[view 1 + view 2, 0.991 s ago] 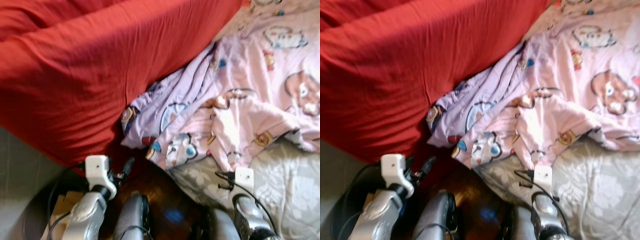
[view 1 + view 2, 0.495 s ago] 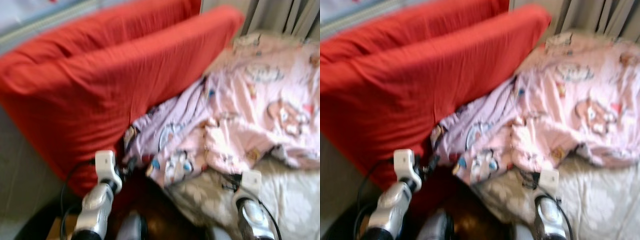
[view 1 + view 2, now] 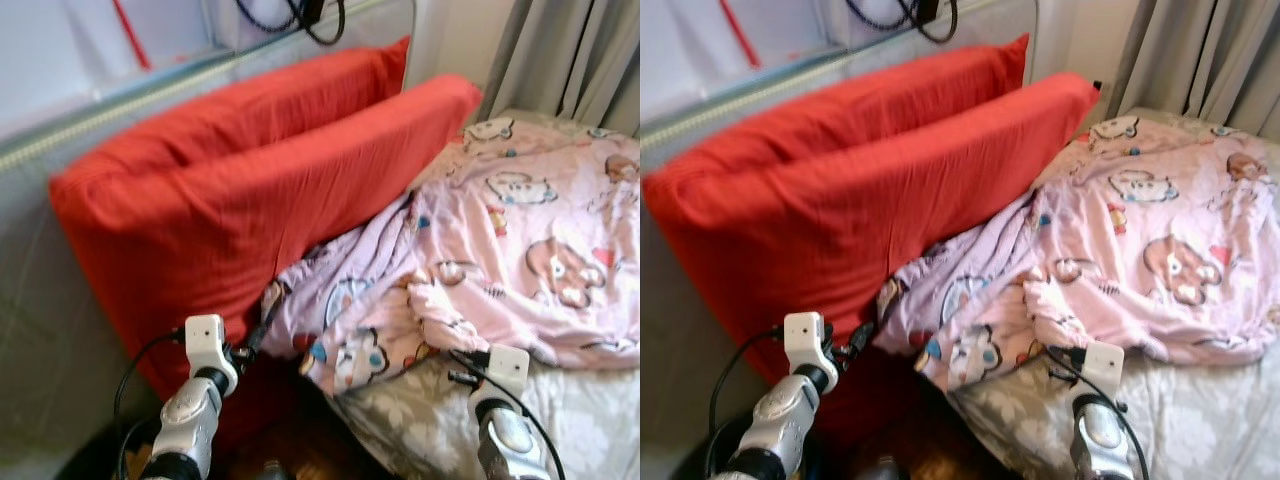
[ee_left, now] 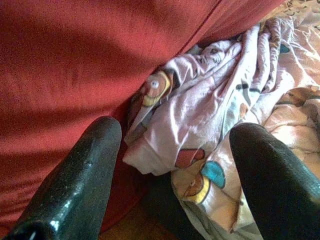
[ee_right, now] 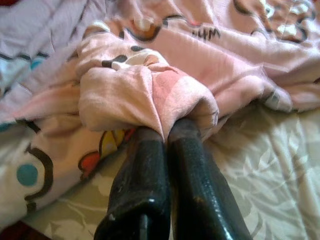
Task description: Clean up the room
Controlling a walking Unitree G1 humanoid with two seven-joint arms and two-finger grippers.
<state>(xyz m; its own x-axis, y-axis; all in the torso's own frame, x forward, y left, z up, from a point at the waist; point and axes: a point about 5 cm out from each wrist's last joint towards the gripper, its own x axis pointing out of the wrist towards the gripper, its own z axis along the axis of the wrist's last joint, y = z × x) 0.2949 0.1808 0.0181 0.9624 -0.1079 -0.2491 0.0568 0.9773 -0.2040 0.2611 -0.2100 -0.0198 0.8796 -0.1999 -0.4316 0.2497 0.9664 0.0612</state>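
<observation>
1. The blanket (image 3: 500, 240) lies rumpled on the bed (image 3: 590, 420), against a folded red cushion (image 3: 250, 190).
2. My right gripper (image 5: 167, 132) is clenched on a blanket fold.
3. My left gripper (image 4: 172, 150) gapes wide, empty, near the bed's corner.

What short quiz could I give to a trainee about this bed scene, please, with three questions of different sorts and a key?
1. True or false: the right gripper is shut on a fold of the pink blanket.
2. Multiple choice: how do the jaws of the left gripper stand? A) apart, with nothing between them B) shut on the red cushion C) shut on the blanket
3. Fill in: the blanket's crumpled edge lies against the ___ cushion.

Key: 1. true. In the right wrist view the two black fingers are together with cloth bunched at their tips. 2. A. 3. red.
</observation>
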